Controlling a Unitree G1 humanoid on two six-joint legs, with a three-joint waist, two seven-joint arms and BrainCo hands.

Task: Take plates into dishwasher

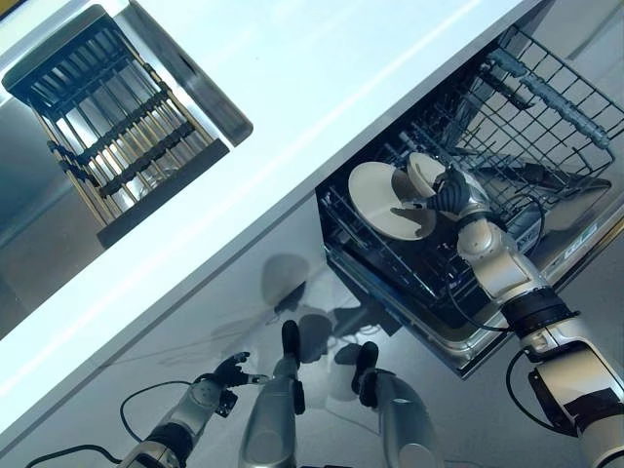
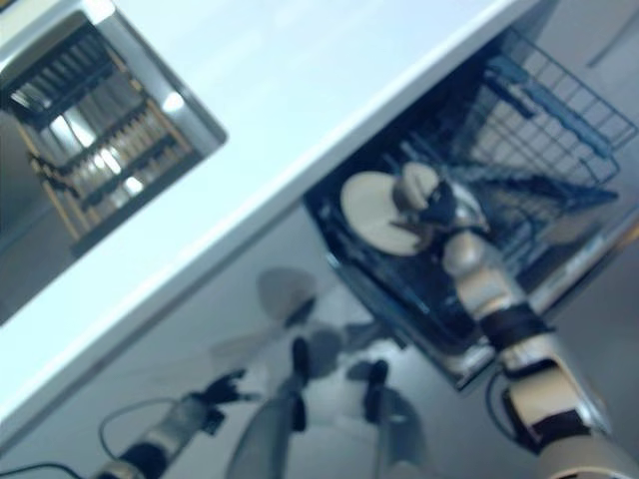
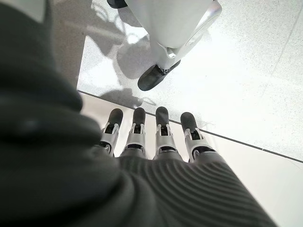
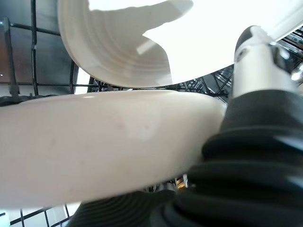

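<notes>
The place was a kitchen. A long white bench (image 1: pixel 322 107) ran across the view, with a steel sink (image 1: pixel 200 93) sunk into it and a slatted drying rack (image 1: pixel 112 122) sitting in the basin. Below the bench, a dishwasher stood open, its dark wire rack (image 1: pixel 526 117) pulled out and cream plates (image 1: pixel 385 195) standing on edge among the tines. The floor (image 3: pixel 246 71) was pale, speckled and glossy.

You could see the right hand (image 1: pixel 450 193) fingers in front of the large plate (image 1: pixel 385 200); the smaller plate (image 1: pixel 425 172) was partly hidden, its rack slot unclear.
</notes>
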